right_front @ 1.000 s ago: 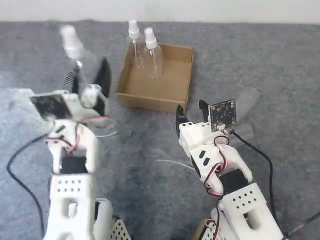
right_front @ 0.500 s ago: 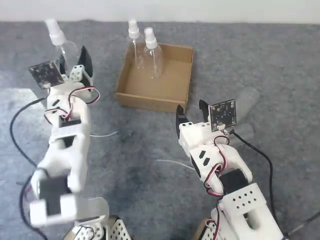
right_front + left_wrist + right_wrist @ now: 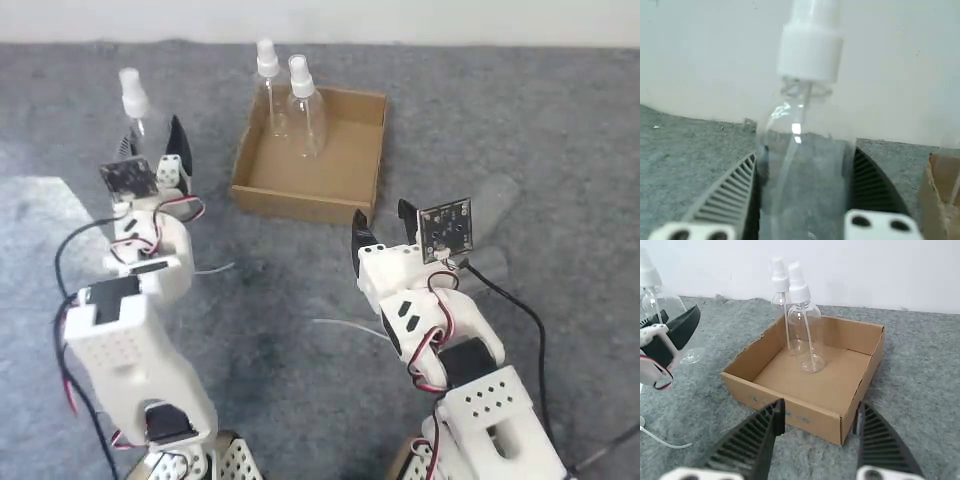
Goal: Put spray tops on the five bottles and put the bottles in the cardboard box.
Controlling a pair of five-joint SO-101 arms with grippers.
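My left gripper [image 3: 155, 143] is shut on a clear bottle [image 3: 134, 100] with a white spray top, held upright left of the cardboard box [image 3: 345, 178]. In the left wrist view the bottle [image 3: 801, 160] stands between both ribbed fingers [image 3: 725, 202]. Two more capped bottles [image 3: 303, 105] stand in the box's far left corner, also seen as bottles [image 3: 802, 325] in the right wrist view. My right gripper [image 3: 385, 225] hangs open and empty just in front of the box's near right corner.
Two clear bottles [image 3: 495, 195] lie on the grey carpet right of my right arm. Thin white tubes [image 3: 345, 325] lie between the arms. A pale wall borders the far edge. The held bottle [image 3: 662, 307] and left gripper show left of the box [image 3: 860, 385].
The left arm lowered the bottle and moved it a short way across the carpet. The bottle went from tilted to upright. The right arm has stayed put.
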